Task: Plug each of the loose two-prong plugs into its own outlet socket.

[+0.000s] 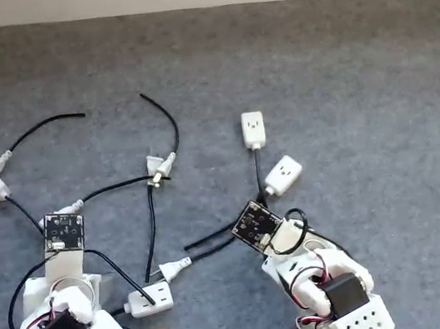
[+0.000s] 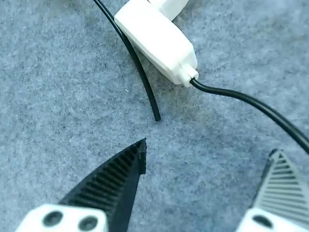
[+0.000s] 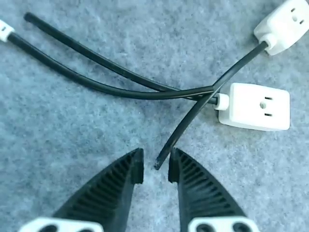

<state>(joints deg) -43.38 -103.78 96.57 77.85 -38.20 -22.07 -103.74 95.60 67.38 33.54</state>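
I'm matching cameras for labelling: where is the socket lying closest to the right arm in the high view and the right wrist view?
High view: near socket, right of centre, below the farther socket.
Right wrist view: near socket, past the right end effector.
Shared landmark: the farther socket.

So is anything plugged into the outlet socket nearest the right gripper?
No, the outlet socket near the right gripper shows its slots bare.
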